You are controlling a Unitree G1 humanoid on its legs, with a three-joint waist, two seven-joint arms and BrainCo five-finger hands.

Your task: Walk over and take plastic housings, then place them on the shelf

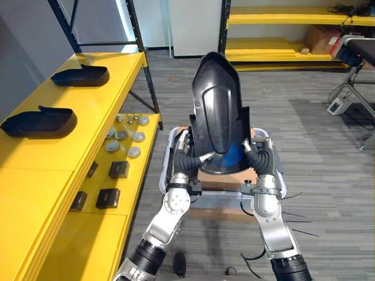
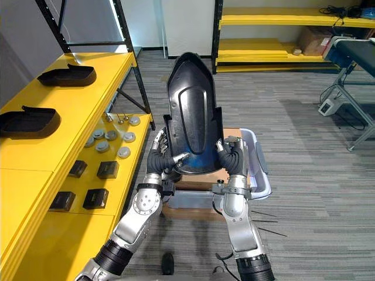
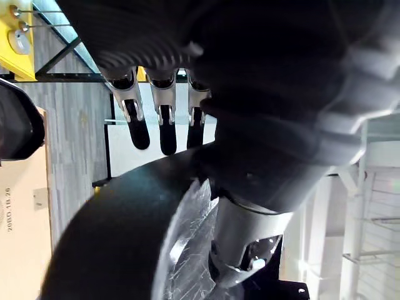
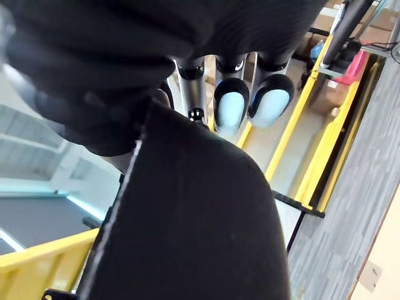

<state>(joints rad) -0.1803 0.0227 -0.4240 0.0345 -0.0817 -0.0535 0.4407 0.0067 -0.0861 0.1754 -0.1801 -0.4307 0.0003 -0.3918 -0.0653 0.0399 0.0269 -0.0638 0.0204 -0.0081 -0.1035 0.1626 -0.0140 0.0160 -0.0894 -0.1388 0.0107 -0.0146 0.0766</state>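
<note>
I hold a large black plastic housing upright in front of me, its pointed end up. My left hand grips its lower left edge and my right hand grips its lower right edge, each thumb lying on the front face. In the left wrist view the fingers reach straight past the housing's dark curved wall. The right wrist view has the fingers behind the housing's edge. On the yellow shelf to my left lie two more black housings.
A grey bin with cardboard in it stands on the floor under my hands. The shelf's lower level carries small black boxes and several round silver discs. More yellow shelving lines the far wall, and a metal cart stands at right.
</note>
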